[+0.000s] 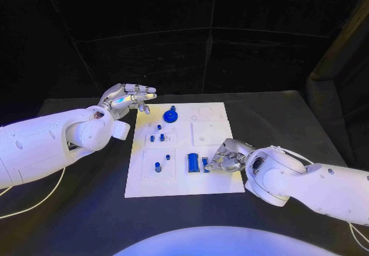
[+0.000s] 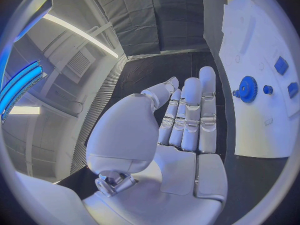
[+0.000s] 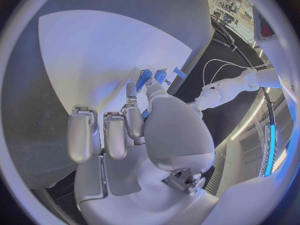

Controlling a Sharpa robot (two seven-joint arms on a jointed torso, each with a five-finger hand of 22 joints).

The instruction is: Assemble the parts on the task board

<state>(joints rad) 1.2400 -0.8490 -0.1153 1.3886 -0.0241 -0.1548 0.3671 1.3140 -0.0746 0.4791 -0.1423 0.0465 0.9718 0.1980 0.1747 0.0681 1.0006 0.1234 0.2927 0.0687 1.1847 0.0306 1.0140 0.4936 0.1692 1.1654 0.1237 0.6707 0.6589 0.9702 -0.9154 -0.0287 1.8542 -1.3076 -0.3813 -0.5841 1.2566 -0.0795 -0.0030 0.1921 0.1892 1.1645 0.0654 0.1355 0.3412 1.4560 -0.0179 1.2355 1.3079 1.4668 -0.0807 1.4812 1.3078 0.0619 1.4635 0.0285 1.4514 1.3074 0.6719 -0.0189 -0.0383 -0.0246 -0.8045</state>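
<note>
The white task board (image 1: 217,143) lies mid-table. At its far end stands a blue gear (image 1: 170,114), with several small blue pegs (image 1: 159,127) toward the near left. A blue block (image 1: 192,162) stands near the front, and a small blue part (image 1: 205,163) is just right of it. My right hand (image 1: 227,156) hovers at the board's right side, thumb and a finger over that small blue part (image 3: 144,78). My left hand (image 1: 127,97) hovers by the board's far left corner with straight fingers (image 2: 187,115), holding nothing. The gear (image 2: 248,89) is beside it.
Black table (image 1: 85,208) surrounds the board (image 2: 250,120) on all sides. White square insets (image 1: 210,132) lie on both halves of the board. A white cable (image 1: 34,205) trails off the left arm at the near left.
</note>
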